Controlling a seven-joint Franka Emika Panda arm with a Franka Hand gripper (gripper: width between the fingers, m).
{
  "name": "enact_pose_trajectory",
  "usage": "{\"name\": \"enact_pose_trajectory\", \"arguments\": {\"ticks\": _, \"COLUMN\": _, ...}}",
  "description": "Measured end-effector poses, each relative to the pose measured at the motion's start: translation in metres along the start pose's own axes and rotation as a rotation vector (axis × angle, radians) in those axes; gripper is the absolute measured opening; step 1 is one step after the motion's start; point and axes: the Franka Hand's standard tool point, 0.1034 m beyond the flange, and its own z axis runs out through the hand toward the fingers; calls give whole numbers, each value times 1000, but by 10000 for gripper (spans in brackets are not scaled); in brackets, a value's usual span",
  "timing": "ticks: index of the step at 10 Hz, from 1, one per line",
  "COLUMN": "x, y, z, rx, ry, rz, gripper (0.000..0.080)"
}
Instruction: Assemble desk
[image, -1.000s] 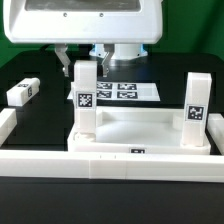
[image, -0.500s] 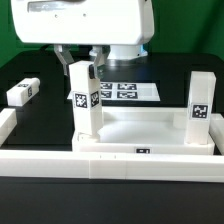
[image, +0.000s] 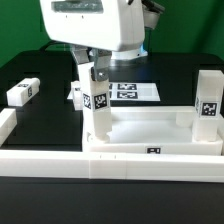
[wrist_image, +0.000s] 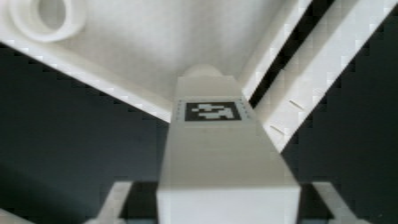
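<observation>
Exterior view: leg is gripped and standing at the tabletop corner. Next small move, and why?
Probably let go of the leg and turn back for a fresh grip. The gripper is shut on it, it appears to lean slightly compared with the straight other leg, and the rim hides its foot, so seating is unconfirmed. Releasing now looks due, as this twist is done.

The centre leg (image: 98, 115) is white with a black-and-white square tag (the right leg (image: 209, 105) and left leg (image: 22, 92) match); white tray (image: 150, 130), black desk (image: 45, 125), white marker board (image: 130, 92) printed with black tags.
</observation>
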Motion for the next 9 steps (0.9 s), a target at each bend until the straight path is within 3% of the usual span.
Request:
{"name": "enact_pose_trajectory", "arguments": {"ticks": 2, "x": -1, "y": -1, "z": 0, "rx": 1, "ry": -1, "rz": 58, "gripper": 290}}
{"name": "enact_pose_trajectory", "arguments": {"ticks": 3, "x": -2, "y": -1, "z": 0, "rx": 2, "ry": -1, "rz": 64, "gripper": 351}}
{"name": "enact_pose_trajectory", "arguments": {"ticks": 4, "x": -2, "y": -1, "z": 0, "rx": 1, "ry": -2, "rz": 39, "gripper": 488}}
{"name": "enact_pose_trajectory", "arguments": {"ticks": 5, "x": -2, "y": -2, "z": 0, "rx": 1, "ry": -2, "rz": 16, "gripper": 488}}
{"name": "enact_pose_trajectory", "arguments": {"ticks": 6, "x": -4, "y": -3, "z": 1, "rx": 1, "ry": -3, "rz": 5, "gripper": 612}}
{"name": "enact_pose_trajectory", "arguments": {"ticks": 9, "x": -9, "y": -6, "z": 1, "rx": 0, "ry": -3, "rz": -252, "gripper": 648}}
